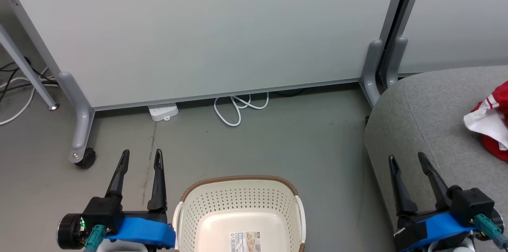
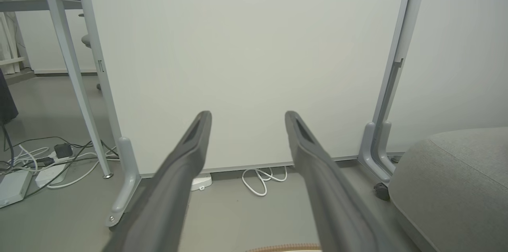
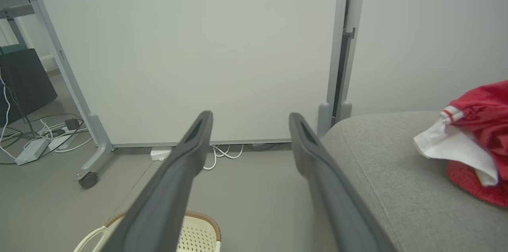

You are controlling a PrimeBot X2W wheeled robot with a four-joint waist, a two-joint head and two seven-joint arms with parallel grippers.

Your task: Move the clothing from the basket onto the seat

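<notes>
The cream basket (image 1: 238, 200) with a brown rim stands on the floor at the bottom centre, holding nothing but a label on its bottom; its rim also shows in the right wrist view (image 3: 200, 220). The red and white clothing (image 1: 492, 123) lies on the grey seat (image 1: 432, 117) at the right edge, seen again in the right wrist view (image 3: 472, 145). My left gripper (image 1: 142, 156) hovers open just left of the basket. My right gripper (image 1: 407, 158) hangs open over the seat's front left corner, left of the clothing. Neither holds anything.
A pale partition wall on wheeled grey feet (image 1: 81, 125) runs across the back. A white cable loop (image 1: 236, 107) and a white power adapter (image 1: 162, 112) lie at its base. Table legs and cables (image 2: 47, 156) sit at the far left.
</notes>
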